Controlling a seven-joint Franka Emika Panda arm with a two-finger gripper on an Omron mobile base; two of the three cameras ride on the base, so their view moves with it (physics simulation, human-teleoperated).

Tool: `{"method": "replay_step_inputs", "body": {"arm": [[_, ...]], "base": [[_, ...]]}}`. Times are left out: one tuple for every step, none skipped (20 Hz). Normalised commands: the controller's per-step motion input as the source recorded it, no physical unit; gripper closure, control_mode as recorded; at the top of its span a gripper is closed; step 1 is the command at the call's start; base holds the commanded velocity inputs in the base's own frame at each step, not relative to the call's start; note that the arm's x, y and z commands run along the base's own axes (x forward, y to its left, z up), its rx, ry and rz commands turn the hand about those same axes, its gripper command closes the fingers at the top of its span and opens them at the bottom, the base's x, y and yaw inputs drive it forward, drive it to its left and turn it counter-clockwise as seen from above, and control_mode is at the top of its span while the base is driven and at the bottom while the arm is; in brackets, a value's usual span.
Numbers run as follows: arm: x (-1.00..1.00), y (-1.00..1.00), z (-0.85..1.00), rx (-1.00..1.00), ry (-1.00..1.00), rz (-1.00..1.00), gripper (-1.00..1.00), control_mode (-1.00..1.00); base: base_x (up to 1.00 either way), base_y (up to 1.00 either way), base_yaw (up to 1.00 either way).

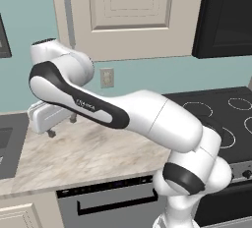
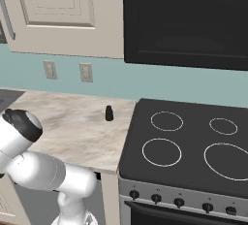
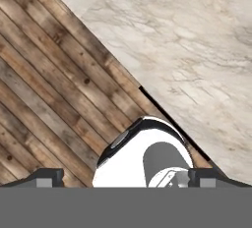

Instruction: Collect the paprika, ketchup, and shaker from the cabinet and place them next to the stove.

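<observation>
The shaker (image 2: 110, 113), a tiny black cylinder, stands upright on the marble counter (image 2: 68, 127) just left of the stove (image 2: 193, 170). That black cooktop also shows in the left base view as the stove (image 1: 216, 101). Above the counter, the beige cabinet (image 1: 133, 6) has its panelled door shut, with the bar handle (image 1: 69, 15) at its left. Paprika and ketchup are out of view. My gripper (image 3: 125, 177) is open with nothing between its fingertips (image 3: 47, 175). It looks straight down from high up at the counter (image 3: 197, 50) edge and the wooden floor (image 3: 49, 74).
My pale gripper is held above the left of the counter, near a dark sink (image 1: 7, 143). A black microwave (image 2: 189, 20) hangs over the stove. Wall outlets (image 2: 85, 72) sit on the teal wall.
</observation>
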Motion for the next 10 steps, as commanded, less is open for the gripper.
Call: {"method": "replay_step_inputs", "body": {"arm": [[0.00,0.00,0.00,0.00,0.00,0.01,-1.00,-1.00],[0.00,0.00,0.00,0.00,0.00,0.00,-1.00,-1.00],[0.00,0.00,0.00,0.00,0.00,0.00,-1.00,1.00],[0.00,0.00,0.00,0.00,0.00,0.00,-1.00,1.00],[0.00,0.00,0.00,0.00,0.00,0.00,-1.00,1.00],[0.00,0.00,0.00,0.00,0.00,0.00,-1.00,1.00],[0.00,0.00,0.00,0.00,0.00,0.00,-1.00,1.00],[0.00,0.00,0.00,0.00,0.00,0.00,-1.00,1.00],[0.00,0.00,0.00,0.00,0.00,0.00,-1.00,1.00],[0.00,0.00,0.00,0.00,0.00,0.00,-1.00,1.00]], "base": [[0.00,0.00,0.00],[0.00,0.00,0.00],[0.00,0.00,0.00],[-0.06,0.00,0.00],[-0.14,0.05,0.00],[-0.19,0.13,0.00],[-0.32,0.18,0.00],[-0.42,0.19,0.00],[-0.43,0.26,0.00],[-0.49,0.29,0.00]]}}
